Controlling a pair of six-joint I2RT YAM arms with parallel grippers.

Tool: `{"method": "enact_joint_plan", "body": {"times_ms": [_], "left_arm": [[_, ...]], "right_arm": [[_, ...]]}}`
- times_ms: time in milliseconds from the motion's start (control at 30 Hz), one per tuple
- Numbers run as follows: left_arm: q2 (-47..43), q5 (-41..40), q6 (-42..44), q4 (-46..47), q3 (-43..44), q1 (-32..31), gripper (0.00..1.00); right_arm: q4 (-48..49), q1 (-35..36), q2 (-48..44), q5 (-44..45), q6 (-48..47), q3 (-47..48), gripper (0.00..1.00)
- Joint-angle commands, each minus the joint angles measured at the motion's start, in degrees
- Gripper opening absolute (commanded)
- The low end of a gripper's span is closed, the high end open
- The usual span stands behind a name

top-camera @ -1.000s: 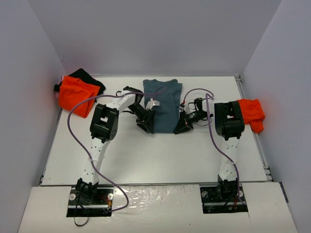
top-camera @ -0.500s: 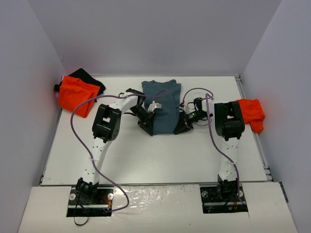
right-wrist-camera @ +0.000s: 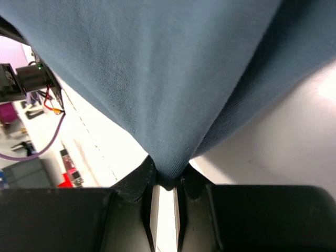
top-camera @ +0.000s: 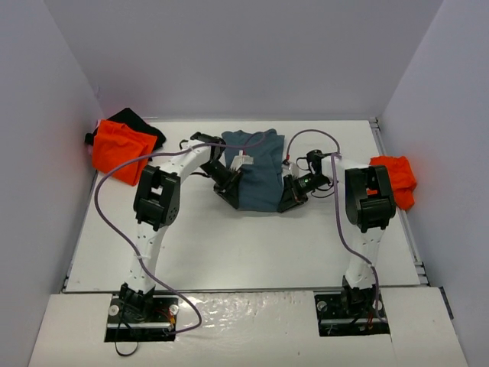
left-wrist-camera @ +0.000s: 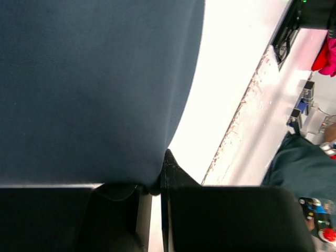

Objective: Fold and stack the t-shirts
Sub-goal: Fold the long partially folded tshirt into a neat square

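Blue t-shirt [top-camera: 256, 174], long axis near-to-far (hem pinched)

The top camera looks down from high behind the arm bases and takes in the whole desk [top-camera: 229, 245]. The wrist cameras sit very close behind the left hand [left-wrist-camera: 153, 190] and right hand [right-wrist-camera: 167, 185], facing forward. All three share the blue t-shirt [top-camera: 260, 180].
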Motion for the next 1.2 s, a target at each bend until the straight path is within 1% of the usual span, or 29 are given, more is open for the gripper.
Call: {"method": "enact_joint_plan", "body": {"times_ms": [0,200,300,500,567,733,800,967,1033,1067,1100,1133,1167], "left_arm": [[-11.74,1.01,2.68,-3.42,-0.63,0.73,0.0],[-16.34,1.93,3.71,-2.9,-4.48,0.65,0.0],[-17.1,4.66,6.86,-5.66,-4.81,0.65,0.0],[-18.99,5.9,8.39,-8.93,-5.16,0.65,0.0],[-18.89,7.19,10.54,-11.46,-4.6,0.58,0.0],[-17.65,6.25,9.62,-10.88,-2.43,0.92,0.0],[-15.11,5.98,9.8,-12.05,1.03,1.01,0.0],[-8.79,3.76,9.21,-13.41,8.8,1.42,0.0],[-6.25,2.9,7.26,-13.13,14.53,1.97,0.0],[-3.98,2.61,7.03,-13.83,16.41,2.05,0.0],[-1.4,2.38,7.18,-14.64,20.23,2.31,0.0],[-0.52,2.24,7.25,-15.5,21.63,2.59,0.0],[1.38,2.21,6.91,-16.6,24.8,2.96,0.0]], "right_arm": [[-4.37,-0.29,-8.52,0.67,-5.9,-0.59,0.0],[-9.98,-0.09,-14.05,-2.75,-10.66,-1.54,0.0],[-14.21,-0.1,-16.51,-5.22,-14.98,-1.55,0.0],[-16.79,-0.01,-19.75,-5.89,-16.92,-1.3,0.0],[-18.05,0.09,-19.66,-6.17,-17.63,0.68,0.0],[-21.05,0.25,-15.02,-6.69,-17.71,10.48,0.0],[-21.66,0.42,-11.87,-7.04,-17.26,15.0,0.0],[-21.42,0.69,-6.51,-6.43,-16.15,22.07,0.0],[-21.07,0.78,-4.63,-5.94,-15.51,25.36,0.0],[-21.21,0.78,-3.06,-6.5,-15.36,26.09,0.0],[-21.04,0.84,-1.61,-6.66,-15.46,27.03,0.0],[-20.74,0.86,-1.13,-6.69,-15.34,27.36,0.0],[-20.5,0.87,0.42,-6.57,-15.31,27.93,0.0]]}}
